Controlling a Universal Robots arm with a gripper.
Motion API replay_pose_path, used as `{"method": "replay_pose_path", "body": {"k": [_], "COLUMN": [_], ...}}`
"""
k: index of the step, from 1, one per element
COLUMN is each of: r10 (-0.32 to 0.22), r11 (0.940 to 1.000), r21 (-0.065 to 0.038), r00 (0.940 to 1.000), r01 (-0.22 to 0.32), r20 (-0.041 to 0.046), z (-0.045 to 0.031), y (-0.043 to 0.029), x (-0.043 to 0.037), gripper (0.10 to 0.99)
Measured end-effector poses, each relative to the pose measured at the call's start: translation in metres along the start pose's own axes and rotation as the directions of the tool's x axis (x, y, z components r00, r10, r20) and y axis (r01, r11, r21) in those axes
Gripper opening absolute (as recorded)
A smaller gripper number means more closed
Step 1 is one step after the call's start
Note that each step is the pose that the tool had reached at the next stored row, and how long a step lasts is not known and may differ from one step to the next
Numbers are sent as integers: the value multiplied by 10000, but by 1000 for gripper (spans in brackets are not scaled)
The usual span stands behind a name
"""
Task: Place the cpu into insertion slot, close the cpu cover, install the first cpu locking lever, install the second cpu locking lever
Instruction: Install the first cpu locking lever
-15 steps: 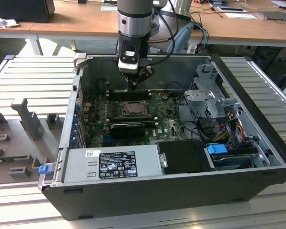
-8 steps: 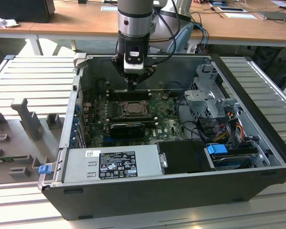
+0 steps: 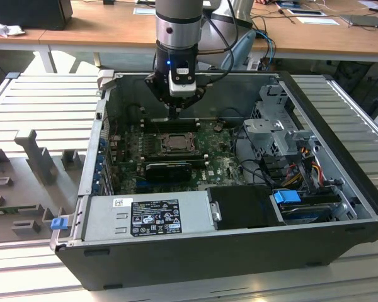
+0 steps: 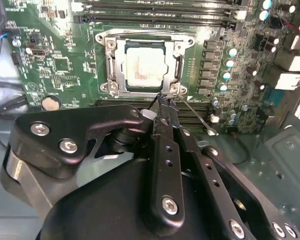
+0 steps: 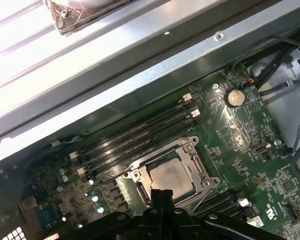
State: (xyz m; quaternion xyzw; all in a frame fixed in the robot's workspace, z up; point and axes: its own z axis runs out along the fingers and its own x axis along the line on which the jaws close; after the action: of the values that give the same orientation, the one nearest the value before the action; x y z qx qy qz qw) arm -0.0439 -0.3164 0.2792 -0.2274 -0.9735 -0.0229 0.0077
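We see the gripper [image 4: 163,104] pinched together with nothing between its fingers, its tips down at the corner of the cpu cover [image 4: 111,60], which lies flat over the cpu [image 4: 145,67] seated in its socket. The thin locking lever [image 4: 196,116] angles away from the socket just beside those tips. We reckon a slip off that springy wire could let it snap back or scrape the motherboard [image 4: 55,65].
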Motion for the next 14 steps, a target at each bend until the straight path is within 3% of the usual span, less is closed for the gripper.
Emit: {"method": "replay_pose_path", "body": {"k": [8,14], "r10": [-776,-1331], "r11": [9970,9911], "r21": [19,30], "r00": [9970,9911], "r01": [776,1331], "r20": [-33,-57], "z": [0,0], "y": [0,0], "x": [0,0], "gripper": [106,106]}}
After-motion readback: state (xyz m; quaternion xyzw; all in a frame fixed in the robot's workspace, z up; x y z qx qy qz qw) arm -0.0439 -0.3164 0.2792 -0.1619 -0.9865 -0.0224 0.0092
